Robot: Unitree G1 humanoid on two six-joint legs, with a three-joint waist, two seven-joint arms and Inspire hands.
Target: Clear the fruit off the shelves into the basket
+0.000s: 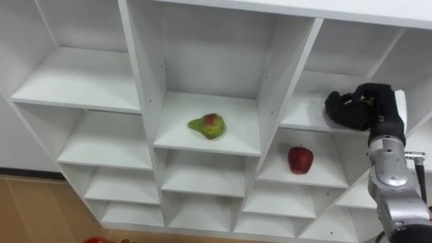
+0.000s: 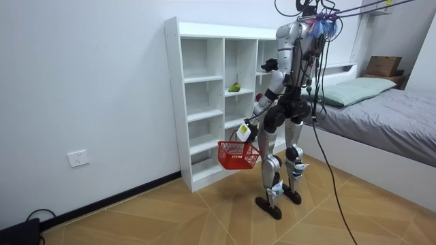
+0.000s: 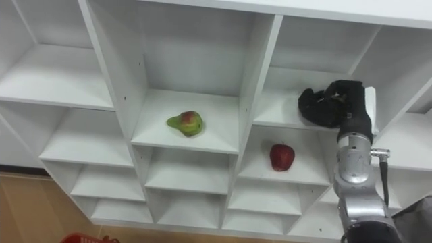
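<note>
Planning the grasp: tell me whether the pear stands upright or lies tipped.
Tipped: the pear lies on its side, narrow end pointing left.

Silver cylindrical forearm, black right hand [image 1: 359, 108] (white tag behind)

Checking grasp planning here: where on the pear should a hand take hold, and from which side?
Probably best to take the pear round its wide red-flushed body: it lies on its side, narrow neck pointing to the view's left. Come through the compartment's open front, slightly from above; its walls block both sides.
</note>
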